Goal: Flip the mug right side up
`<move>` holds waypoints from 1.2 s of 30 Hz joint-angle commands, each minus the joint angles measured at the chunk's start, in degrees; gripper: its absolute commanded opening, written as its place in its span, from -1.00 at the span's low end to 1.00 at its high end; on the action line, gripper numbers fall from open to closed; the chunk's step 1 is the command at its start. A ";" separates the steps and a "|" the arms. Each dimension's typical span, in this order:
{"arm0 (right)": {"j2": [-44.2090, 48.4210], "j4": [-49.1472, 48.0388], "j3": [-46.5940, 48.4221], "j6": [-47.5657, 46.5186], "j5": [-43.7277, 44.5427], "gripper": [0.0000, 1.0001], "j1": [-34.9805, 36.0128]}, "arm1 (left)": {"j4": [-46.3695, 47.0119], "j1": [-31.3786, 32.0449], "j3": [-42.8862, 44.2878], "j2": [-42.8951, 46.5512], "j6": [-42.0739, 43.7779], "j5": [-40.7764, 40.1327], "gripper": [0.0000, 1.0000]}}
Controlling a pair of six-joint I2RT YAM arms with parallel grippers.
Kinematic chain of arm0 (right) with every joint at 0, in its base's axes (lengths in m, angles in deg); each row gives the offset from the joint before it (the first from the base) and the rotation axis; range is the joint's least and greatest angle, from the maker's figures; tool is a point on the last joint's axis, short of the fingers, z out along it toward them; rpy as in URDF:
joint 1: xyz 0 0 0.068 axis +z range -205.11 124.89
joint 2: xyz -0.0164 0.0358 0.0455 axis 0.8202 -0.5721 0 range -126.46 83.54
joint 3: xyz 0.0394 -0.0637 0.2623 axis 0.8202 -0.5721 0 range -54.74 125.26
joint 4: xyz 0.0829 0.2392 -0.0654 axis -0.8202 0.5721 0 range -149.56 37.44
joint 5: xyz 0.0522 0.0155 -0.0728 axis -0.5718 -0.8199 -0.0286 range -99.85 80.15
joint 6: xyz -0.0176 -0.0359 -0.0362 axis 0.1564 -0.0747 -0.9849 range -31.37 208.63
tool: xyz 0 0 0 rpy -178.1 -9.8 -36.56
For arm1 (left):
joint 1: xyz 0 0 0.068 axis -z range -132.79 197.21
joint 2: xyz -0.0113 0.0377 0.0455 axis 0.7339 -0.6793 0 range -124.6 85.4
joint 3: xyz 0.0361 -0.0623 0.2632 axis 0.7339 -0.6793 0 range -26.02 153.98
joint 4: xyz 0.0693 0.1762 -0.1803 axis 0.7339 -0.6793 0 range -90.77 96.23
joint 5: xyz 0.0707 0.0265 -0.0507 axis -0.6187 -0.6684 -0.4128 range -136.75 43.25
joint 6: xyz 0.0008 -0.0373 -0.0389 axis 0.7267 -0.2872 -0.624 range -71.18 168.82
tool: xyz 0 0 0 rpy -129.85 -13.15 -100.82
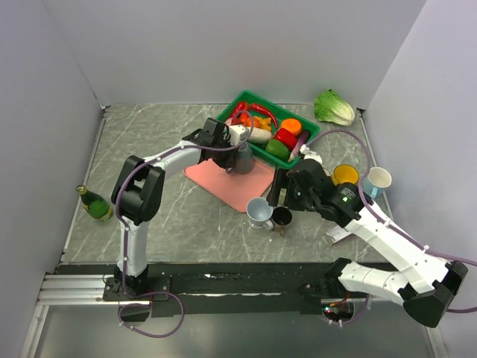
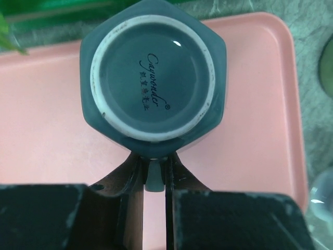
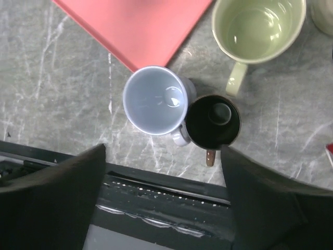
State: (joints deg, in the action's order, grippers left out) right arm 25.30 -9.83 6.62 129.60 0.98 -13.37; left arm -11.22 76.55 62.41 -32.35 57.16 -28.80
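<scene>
The grey mug [image 1: 242, 158] stands upside down on the pink tray [image 1: 223, 183]. In the left wrist view its white-ringed base [image 2: 153, 78] faces up. My left gripper [image 2: 155, 182] is shut on the mug's handle [image 2: 154, 174], at the mug's near side [image 1: 235, 146]. My right gripper [image 3: 162, 151] is open and empty. It hovers above a pale blue mug [image 3: 156, 99] and a black mug [image 3: 213, 120], both upright on the table.
A green basket [image 1: 253, 102] of vegetables stands just behind the tray. A lettuce [image 1: 334, 108] lies at the back right. A pale green mug [image 3: 257, 26] stands right of the tray. A yellow mug [image 1: 345, 175] and a white mug [image 1: 378, 180] stand at the right. A green bottle [image 1: 95, 203] stands at the left edge.
</scene>
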 commanded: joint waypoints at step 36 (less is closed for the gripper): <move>-1.00 -59.48 7.20 3.94 -29.64 0.79 -4.56 | 30.36 0.10 -2.73 42.08 -67.30 24.23 -0.98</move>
State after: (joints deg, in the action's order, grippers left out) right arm 24.88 -59.60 11.74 131.68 -27.10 -17.28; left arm 7.29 76.51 56.35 7.19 -5.31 -8.08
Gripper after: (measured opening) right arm 0.915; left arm 0.178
